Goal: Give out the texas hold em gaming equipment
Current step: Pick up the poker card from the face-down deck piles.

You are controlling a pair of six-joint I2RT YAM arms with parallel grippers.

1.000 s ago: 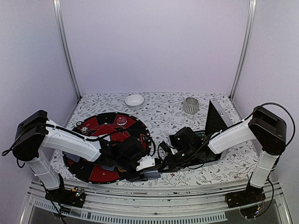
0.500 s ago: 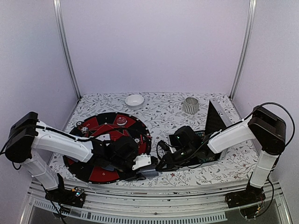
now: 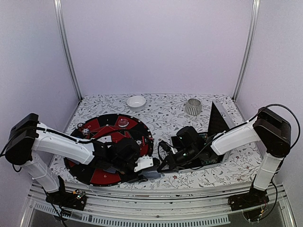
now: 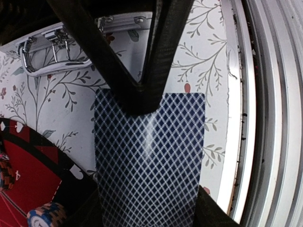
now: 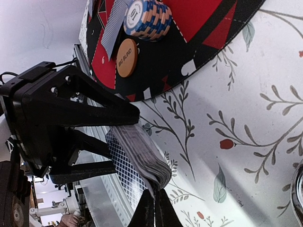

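Observation:
A deck of playing cards (image 4: pixel 149 156) with blue diamond-patterned backs sits between the fingers of my left gripper (image 4: pixel 149 208), low over the table's near edge (image 3: pixel 152 174). My right gripper (image 5: pixel 154 203) meets it from the right, its two fingers pressed together on the edge of the outermost card (image 5: pixel 124 170), which fans slightly off the deck (image 5: pixel 142 151). From the left wrist view the right gripper (image 4: pixel 142 101) shows as a dark V tipped on the card back. On the round black-and-red mat (image 3: pixel 94 175) lie a striped chip stack (image 5: pixel 147 19), an orange "BIG BLIND" button (image 5: pixel 127 57) and a card (image 5: pixel 113 28).
An open case (image 3: pixel 218 123) with metal latches (image 4: pixel 47 49) lies under the right arm. A white bowl (image 3: pixel 136 101) and a ribbed grey cup (image 3: pixel 192 107) stand at the back. The metal rail of the table front (image 4: pixel 265 118) runs close beside the deck.
The left arm swung its elbow outward and raised the deck slightly. The right fingers parted briefly, then closed on the card's edge.

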